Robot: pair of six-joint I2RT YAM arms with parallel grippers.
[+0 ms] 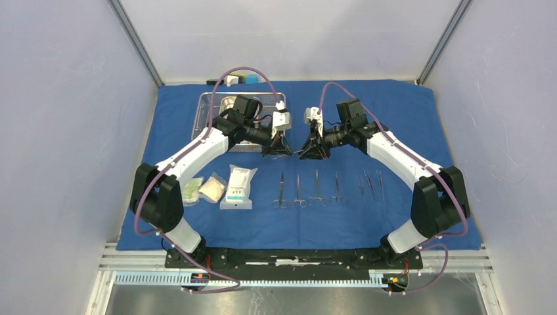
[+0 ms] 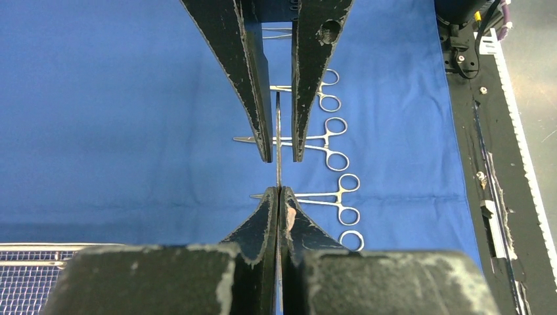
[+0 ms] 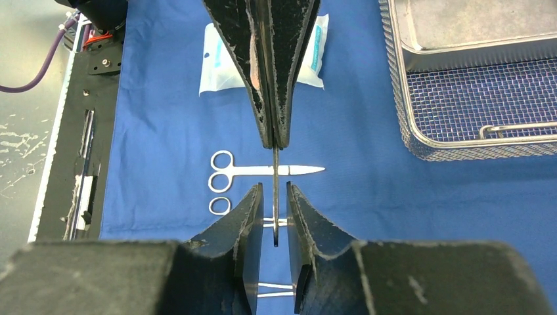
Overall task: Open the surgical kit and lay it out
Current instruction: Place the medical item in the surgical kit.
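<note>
Left gripper (image 2: 279, 193) is clamping a slim steel instrument (image 3: 275, 157) edge-on, mid-frame in the top view, above the blue cloth (image 1: 407, 118). Right gripper (image 3: 274, 190) is straddling the same instrument, jaws apart with a gap on each side. Mesh basket (image 1: 203, 115) with pan (image 1: 226, 104) is sitting upper left. Packets (image 1: 238, 187) are lying lower left, and the other instruments (image 1: 315, 187) are lying in a row at centre.
</note>
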